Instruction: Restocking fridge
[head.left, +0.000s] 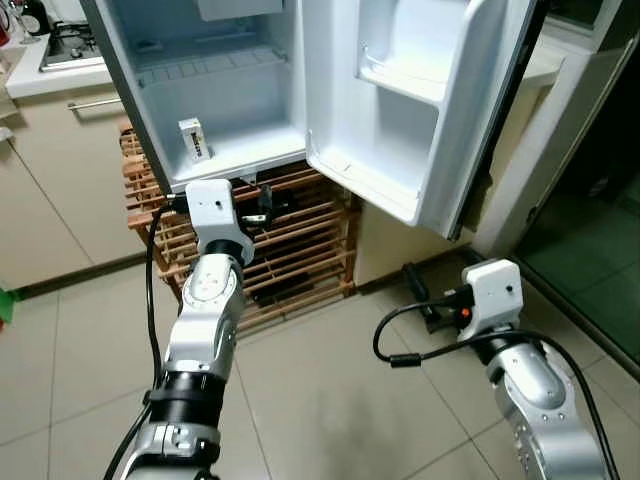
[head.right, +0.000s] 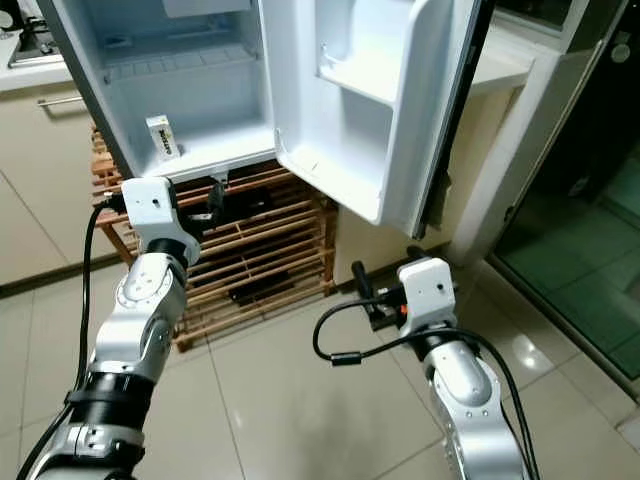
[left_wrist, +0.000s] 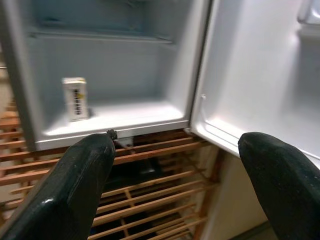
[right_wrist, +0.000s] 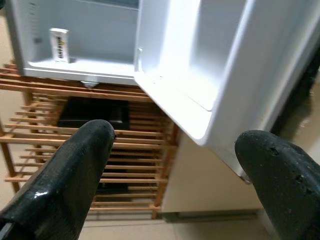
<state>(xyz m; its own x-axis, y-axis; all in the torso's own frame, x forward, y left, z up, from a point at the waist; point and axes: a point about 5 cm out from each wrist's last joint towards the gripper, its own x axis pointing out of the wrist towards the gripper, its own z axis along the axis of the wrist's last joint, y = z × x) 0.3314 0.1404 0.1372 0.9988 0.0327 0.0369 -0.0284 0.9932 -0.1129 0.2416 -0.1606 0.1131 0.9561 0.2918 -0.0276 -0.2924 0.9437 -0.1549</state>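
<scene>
A small fridge (head.left: 240, 120) stands open on a wooden slatted rack (head.left: 290, 250), its door (head.left: 420, 100) swung out to the right. One small white carton (head.left: 194, 139) stands upright on the fridge floor near the front left; it also shows as the carton (left_wrist: 75, 98) and carton (right_wrist: 59, 44). My left gripper (head.left: 258, 205) is raised just below the fridge's front lip, open and empty, its fingers (left_wrist: 75, 185) spread wide. My right gripper (head.left: 425, 298) hangs low over the floor, below the door's corner, open and empty, fingers (right_wrist: 70, 170) apart.
A beige cabinet with a counter and stove top (head.left: 65, 50) sits to the left. A dark box (right_wrist: 95, 112) lies on the rack's shelf. A white frame and dark glass door (head.left: 590, 230) stand at the right. Tiled floor (head.left: 330, 380) lies in front.
</scene>
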